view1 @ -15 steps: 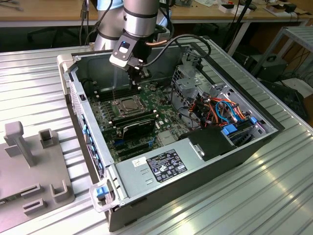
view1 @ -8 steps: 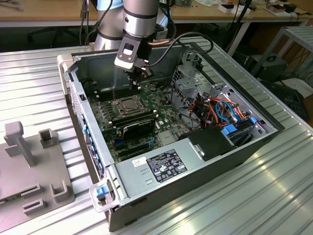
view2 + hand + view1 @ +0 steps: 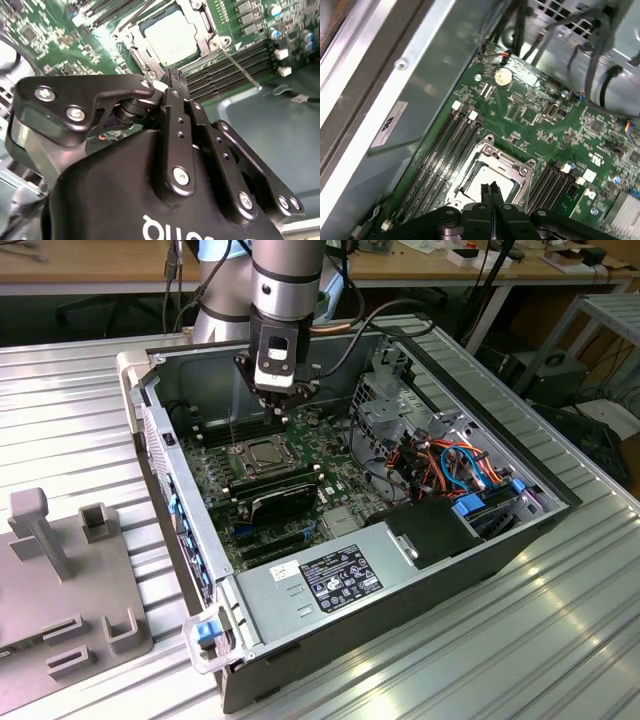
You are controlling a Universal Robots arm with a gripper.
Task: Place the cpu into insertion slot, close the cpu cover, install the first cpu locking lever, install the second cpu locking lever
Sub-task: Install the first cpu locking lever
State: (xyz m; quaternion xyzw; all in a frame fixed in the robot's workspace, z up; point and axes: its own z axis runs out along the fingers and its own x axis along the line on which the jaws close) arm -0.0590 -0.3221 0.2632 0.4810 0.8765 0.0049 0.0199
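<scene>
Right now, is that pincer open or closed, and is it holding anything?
Pincer: closed, fingertips pressed together, nothing held between them.

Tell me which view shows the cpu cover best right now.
Second wrist view: the cpu cover lies close and bright, framing the cpu. First wrist view has the gripper hiding one edge; the exterior view shows it far off, below the gripper.

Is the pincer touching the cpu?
No. In the first wrist view the shut pincer tip overlaps the cpu; the exterior view shows a gap between them.
</scene>
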